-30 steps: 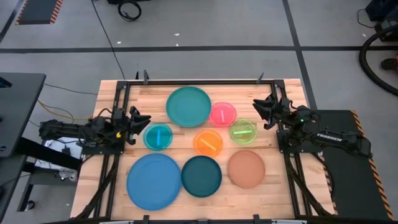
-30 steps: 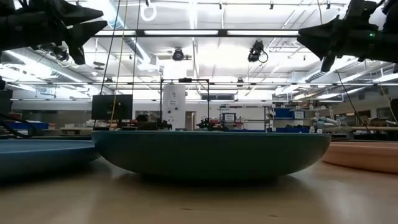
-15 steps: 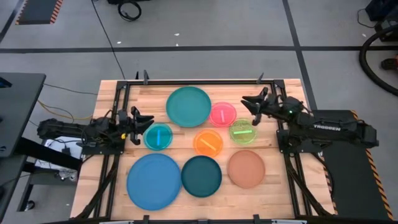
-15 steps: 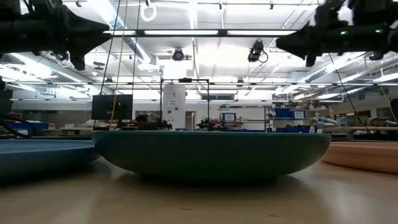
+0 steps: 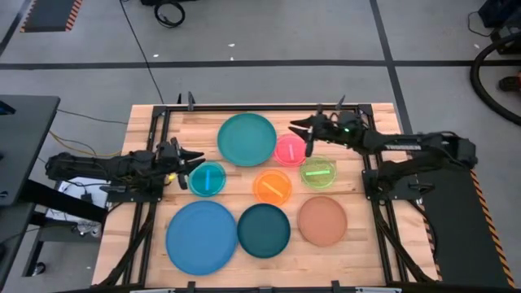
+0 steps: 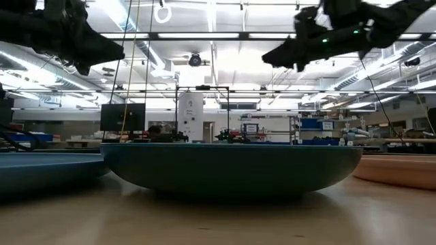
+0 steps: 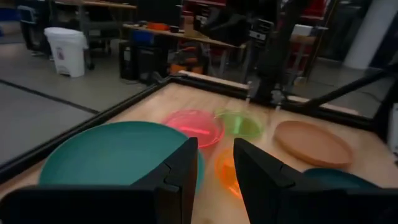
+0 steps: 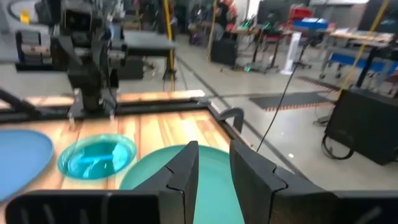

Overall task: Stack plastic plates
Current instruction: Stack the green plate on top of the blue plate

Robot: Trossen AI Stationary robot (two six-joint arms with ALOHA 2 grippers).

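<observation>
Eight round plates lie flat and apart on the wooden table (image 5: 146, 130): large teal plate (image 5: 247, 139), pink plate (image 5: 291, 151), green plate (image 5: 317, 172), orange plate (image 5: 272, 187), cyan plate (image 5: 207, 178), large blue plate (image 5: 201, 237), dark teal plate (image 5: 263, 230) and brown plate (image 5: 322, 220). My left gripper (image 5: 195, 157) is open, in the air beside the cyan plate's left rim. My right gripper (image 5: 295, 130) is open, raised above the pink plate's far edge. The low view shows both grippers well above the table.
A black metal frame (image 5: 244, 107) runs along the table's edges. The plates fill the table's middle and near part. Bare wood shows at the far left corner (image 5: 175, 122) and along the right side (image 5: 366, 212). In the low view the dark teal plate (image 6: 231, 167) fills the foreground.
My right gripper has swung toward the table's left, from beside the green plate's far right rim to above the pink plate's far edge. My left gripper has reached a little toward the table's right, closer to the cyan plate. No plate has moved.
</observation>
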